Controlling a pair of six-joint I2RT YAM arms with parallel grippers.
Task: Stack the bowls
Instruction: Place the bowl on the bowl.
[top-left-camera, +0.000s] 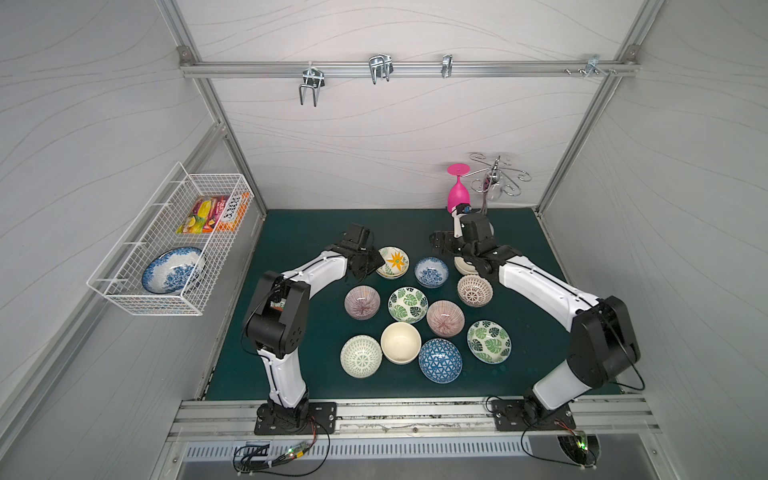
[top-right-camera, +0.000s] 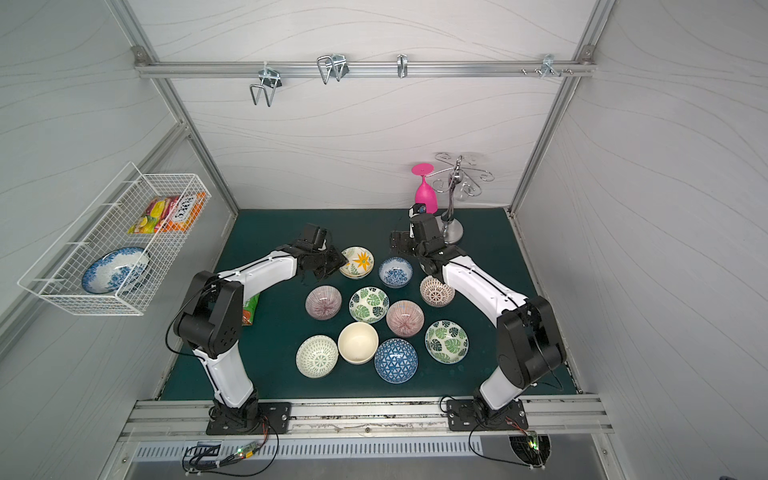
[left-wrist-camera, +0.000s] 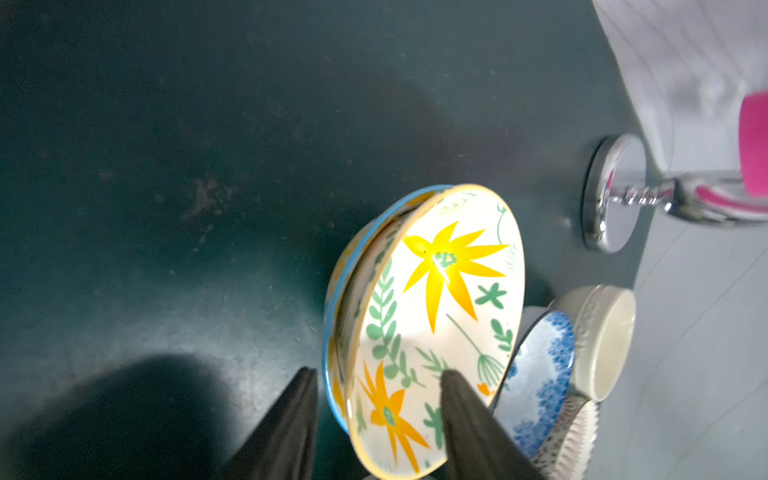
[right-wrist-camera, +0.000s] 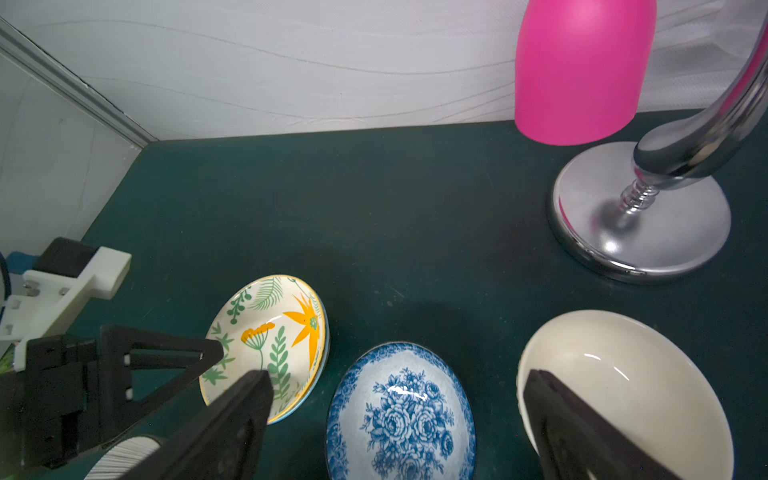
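Note:
Several small bowls sit on the green mat. At the back left, an orange-flower bowl is nested in another bowl with a blue rim. My left gripper is open and straddles the top bowl's rim, one finger inside and one finger outside with a gap. My right gripper is open above a small blue-rose bowl, beside a cream bowl that the arm partly hides in both top views.
More bowls fill the mat's middle: pink-striped, green-leaf, lattice, cream, blue-triangle. A pink glass hangs on a chrome stand at the back right. A wire basket on the left wall holds a blue-and-white dish.

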